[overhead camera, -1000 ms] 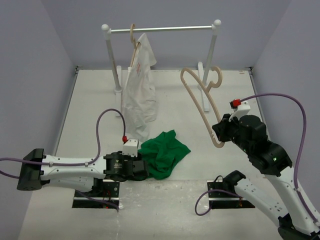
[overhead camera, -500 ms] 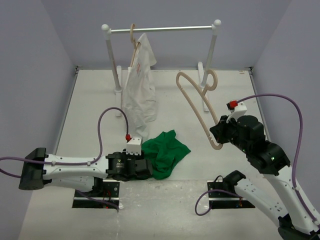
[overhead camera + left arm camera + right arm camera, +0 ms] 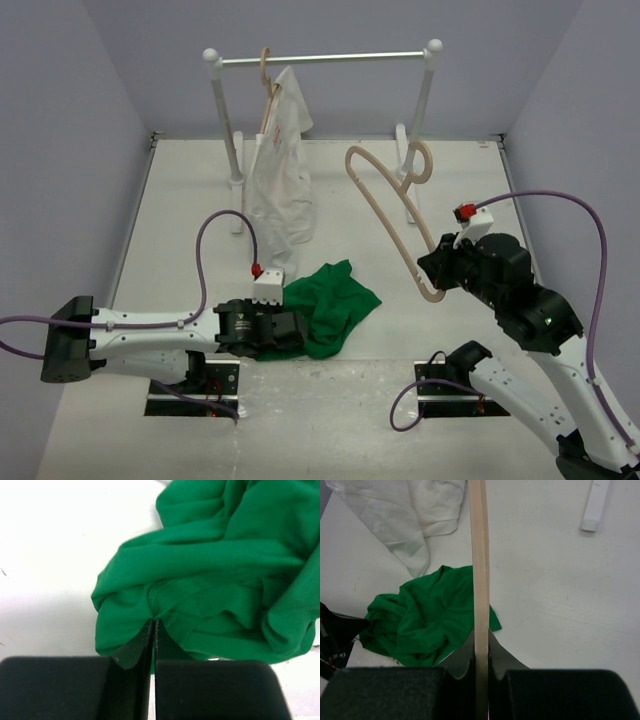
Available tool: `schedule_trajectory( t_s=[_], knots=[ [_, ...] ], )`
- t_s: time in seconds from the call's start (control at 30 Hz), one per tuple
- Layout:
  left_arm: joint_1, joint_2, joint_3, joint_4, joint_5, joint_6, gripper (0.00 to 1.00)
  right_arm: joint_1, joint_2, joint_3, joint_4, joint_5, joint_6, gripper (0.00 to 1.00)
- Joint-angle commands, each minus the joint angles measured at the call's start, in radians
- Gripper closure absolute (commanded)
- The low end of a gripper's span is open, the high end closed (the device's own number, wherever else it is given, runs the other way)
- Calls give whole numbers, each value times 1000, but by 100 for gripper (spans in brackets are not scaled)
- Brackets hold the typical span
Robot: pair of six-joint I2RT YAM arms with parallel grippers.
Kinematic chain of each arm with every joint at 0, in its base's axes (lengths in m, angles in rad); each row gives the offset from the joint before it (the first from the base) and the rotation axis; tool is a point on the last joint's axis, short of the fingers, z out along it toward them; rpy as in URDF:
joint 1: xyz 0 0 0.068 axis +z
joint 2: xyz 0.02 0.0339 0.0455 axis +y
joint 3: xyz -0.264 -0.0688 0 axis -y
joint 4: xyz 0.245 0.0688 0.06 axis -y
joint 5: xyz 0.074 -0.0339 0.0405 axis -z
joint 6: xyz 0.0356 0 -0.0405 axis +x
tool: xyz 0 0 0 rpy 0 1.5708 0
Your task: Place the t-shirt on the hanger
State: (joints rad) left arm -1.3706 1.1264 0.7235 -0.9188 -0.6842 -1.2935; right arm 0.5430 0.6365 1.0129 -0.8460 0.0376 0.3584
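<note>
The green t-shirt lies crumpled on the white table, near the front. My left gripper reaches in low from the left and is shut on a fold at the shirt's near-left edge; in the left wrist view its jaws meet with green cloth pinched between them. The light wooden hanger hangs in the air to the right of the shirt, hook pointing to the back. My right gripper is shut on the lower end of one hanger arm, the jaws pressed on both its sides.
A white clothes rack stands at the back with a white garment hung on another wooden hanger; its hem reaches the table just behind the green shirt. The rack's right foot sits beyond the hanger. Purple walls close in left, right and back.
My left gripper slid right into the shirt's edge and closed on it. The right arm swung the hanger slightly left and lower.
</note>
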Motion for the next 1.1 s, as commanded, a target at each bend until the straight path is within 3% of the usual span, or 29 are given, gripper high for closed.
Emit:
schedule_trajectory(
  t_s=[0.0, 0.13, 0.33, 0.47, 0.53, 0.7, 0.83, 1.07],
  knots=[
    [94, 4, 95, 32, -85, 109, 100, 2, -44, 0, 26, -31, -9, 100],
    [164, -34, 138, 95, -70, 232, 100, 1, -64, 7, 1, -31, -14, 100],
    [181, -33, 314, 67, -120, 345, 100, 2, -127, 10, -20, -205, -52, 100],
    [322, -40, 369, 99, -99, 456, 100, 1, -188, -5, -4, -421, -87, 100],
    [437, -48, 370, 216, 16, 545, 100, 2, -223, -23, 20, -532, -108, 100],
    [552, 0, 497, 287, 137, 664, 100, 2, -189, 10, -46, -567, -136, 100],
    [579, 47, 625, 268, 198, 723, 100, 2, -150, 52, -106, -542, -169, 100],
    [644, 101, 673, 242, 256, 759, 100, 2, -147, 86, -157, -477, -179, 100]
  ],
)
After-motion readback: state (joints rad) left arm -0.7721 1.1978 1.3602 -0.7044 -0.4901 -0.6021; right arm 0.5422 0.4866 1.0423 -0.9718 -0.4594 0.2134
